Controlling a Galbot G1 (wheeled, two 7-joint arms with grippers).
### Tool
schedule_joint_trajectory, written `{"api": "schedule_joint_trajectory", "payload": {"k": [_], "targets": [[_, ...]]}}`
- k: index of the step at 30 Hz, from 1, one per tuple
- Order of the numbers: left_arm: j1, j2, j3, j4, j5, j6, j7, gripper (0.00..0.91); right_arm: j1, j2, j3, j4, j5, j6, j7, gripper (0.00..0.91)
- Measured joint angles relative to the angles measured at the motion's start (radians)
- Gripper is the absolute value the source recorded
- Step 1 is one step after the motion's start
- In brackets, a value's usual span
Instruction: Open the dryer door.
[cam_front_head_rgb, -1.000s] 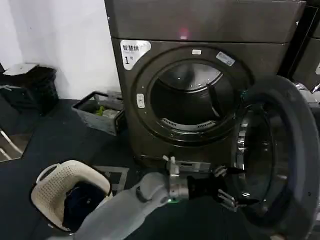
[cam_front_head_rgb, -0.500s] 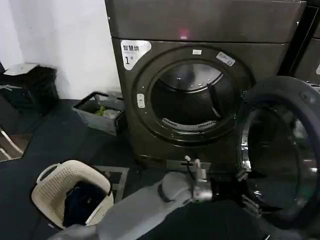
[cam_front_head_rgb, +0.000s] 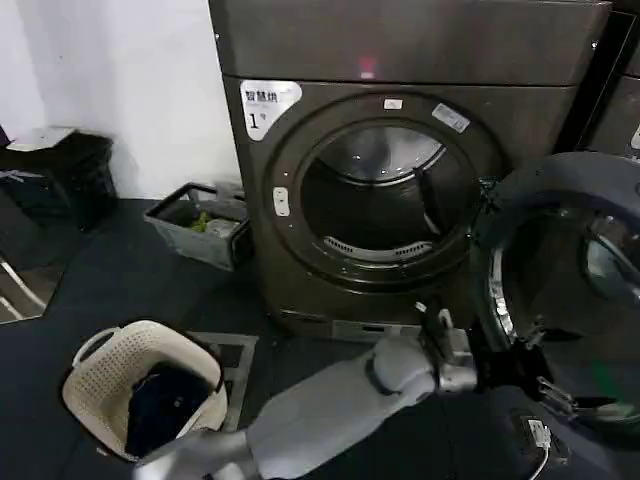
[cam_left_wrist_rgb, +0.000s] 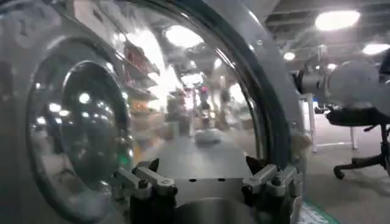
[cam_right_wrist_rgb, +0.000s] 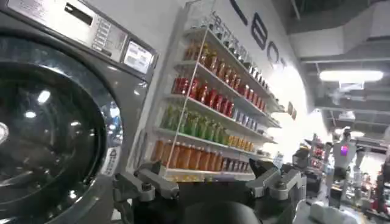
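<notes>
The dryer door (cam_front_head_rgb: 565, 290) stands swung wide open; the left gripper (cam_front_head_rgb: 545, 375) rests against its inner side, fingers (cam_left_wrist_rgb: 149, 180) spread, grasping nothing.

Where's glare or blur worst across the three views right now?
Head view: dim, the left gripper is dark and hard to separate from the dryer door. Left wrist view: the door is smeared with ceiling-light reflections. Right wrist view: ceiling lamps blow out, shelves soft.

A dark floor (cam_front_head_rgb: 130, 270) is carrying everything here. The "1"-labelled dryer (cam_front_head_rgb: 400, 150) is standing on it against the wall, a grey crate (cam_front_head_rgb: 197, 226) is sitting beside it, and a cream laundry basket (cam_front_head_rgb: 135, 385) is resting nearer.
</notes>
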Motion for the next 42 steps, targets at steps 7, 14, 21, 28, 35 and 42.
{"api": "schedule_joint_trajectory", "payload": {"k": [7, 14, 21, 28, 35, 42], "targets": [[-0.013, -0.017, 0.006, 0.063, 0.091, -0.062, -0.056, 0.907, -0.011, -0.004, 0.010, -0.004, 0.001, 0.003, -0.001, 0.907], [-0.029, -0.017, 0.005, 0.149, 0.149, -0.100, -0.099, 0.907, -0.019, -0.010, 0.016, -0.002, 0.003, 0.003, 0.000, 0.907], [-0.043, -0.017, 0.002, 0.207, 0.164, -0.122, -0.106, 0.907, -0.021, -0.011, 0.015, -0.002, 0.003, 0.003, 0.000, 0.907], [-0.045, -0.017, 0.006, 0.222, 0.166, -0.132, -0.111, 0.907, -0.026, -0.010, 0.021, 0.000, 0.004, 0.003, 0.001, 0.907], [-0.048, -0.017, 0.005, 0.222, 0.155, -0.146, -0.111, 0.907, -0.021, -0.007, 0.014, 0.000, 0.003, 0.003, 0.001, 0.907], [-0.029, -0.017, 0.005, 0.185, 0.120, -0.236, -0.108, 0.907, -0.018, -0.017, 0.010, -0.001, 0.002, 0.003, 0.001, 0.907]]}}
